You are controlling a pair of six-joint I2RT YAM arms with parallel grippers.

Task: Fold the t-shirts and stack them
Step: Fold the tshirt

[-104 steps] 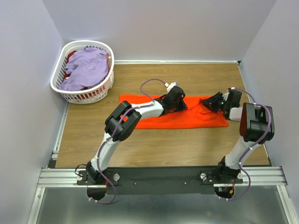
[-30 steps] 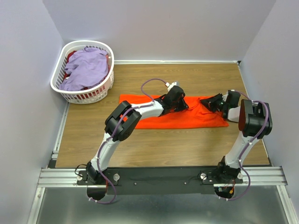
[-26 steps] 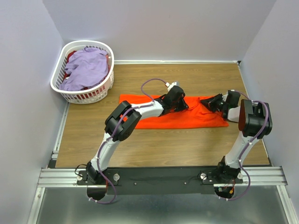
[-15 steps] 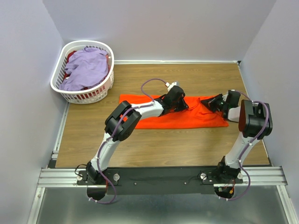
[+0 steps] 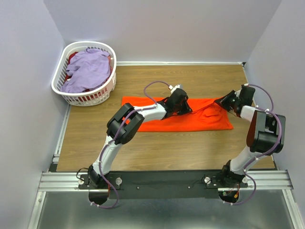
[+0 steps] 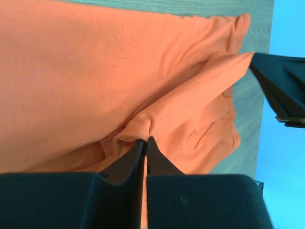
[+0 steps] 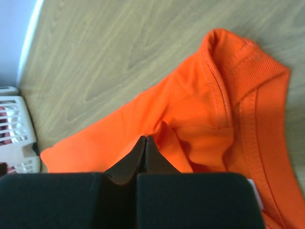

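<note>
Jaws on both arms are pinched together on the orange t-shirt (image 5: 186,121). Left jaws nip a raised fold near the middle of the cloth. Right jaws grip its far right edge beside the collar (image 7: 245,78), lifted a little off the desk (image 5: 190,78). A ridge of cloth runs taut between the two grips. The rest of the shirt lies flat across the middle of the desk. Over in the far left corner, the lavender t-shirt (image 5: 88,69) sits heaped in the white basket (image 5: 90,98).
</note>
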